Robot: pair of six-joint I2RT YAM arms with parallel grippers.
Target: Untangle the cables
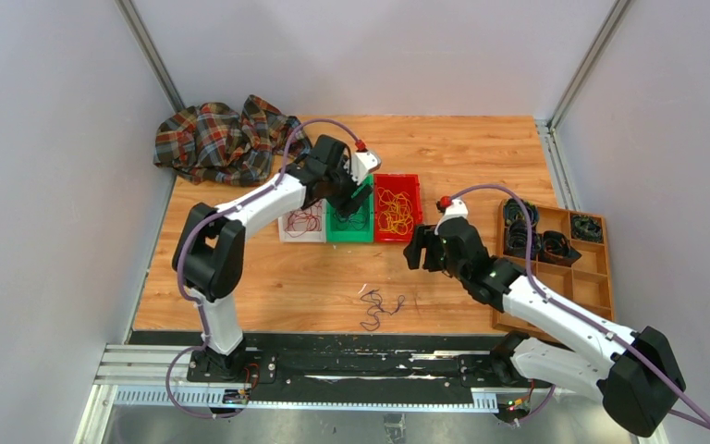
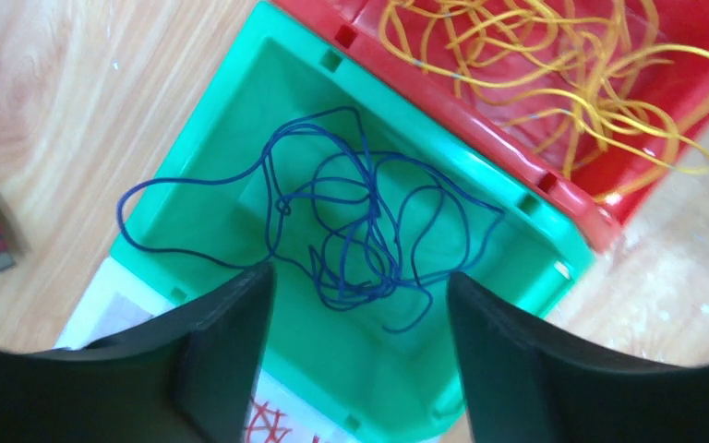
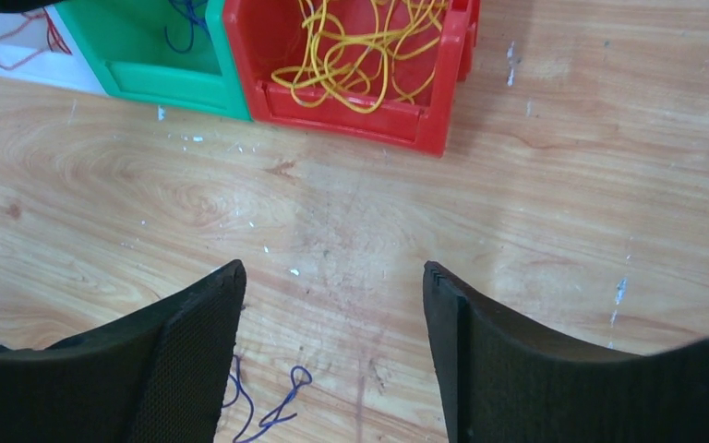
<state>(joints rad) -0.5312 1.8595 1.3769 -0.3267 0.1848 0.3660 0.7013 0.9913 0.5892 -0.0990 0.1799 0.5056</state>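
Note:
A green bin (image 1: 348, 222) holds a looping blue-purple cable (image 2: 360, 221). A red bin (image 1: 397, 207) holds yellow-orange cables (image 2: 572, 65). A white bin (image 1: 302, 223) holds a dark red cable (image 3: 23, 41). A small tangle of dark cable (image 1: 379, 306) lies on the table near the front; part of it shows in the right wrist view (image 3: 272, 406). My left gripper (image 2: 360, 295) is open and empty just above the green bin. My right gripper (image 3: 332, 286) is open and empty above bare wood, between the red bin (image 3: 360, 65) and the tangle.
A plaid cloth (image 1: 222, 139) lies at the back left. A wooden compartment tray (image 1: 601, 277) with black coiled rings (image 1: 541, 240) stands at the right edge. The three bins stand side by side mid-table.

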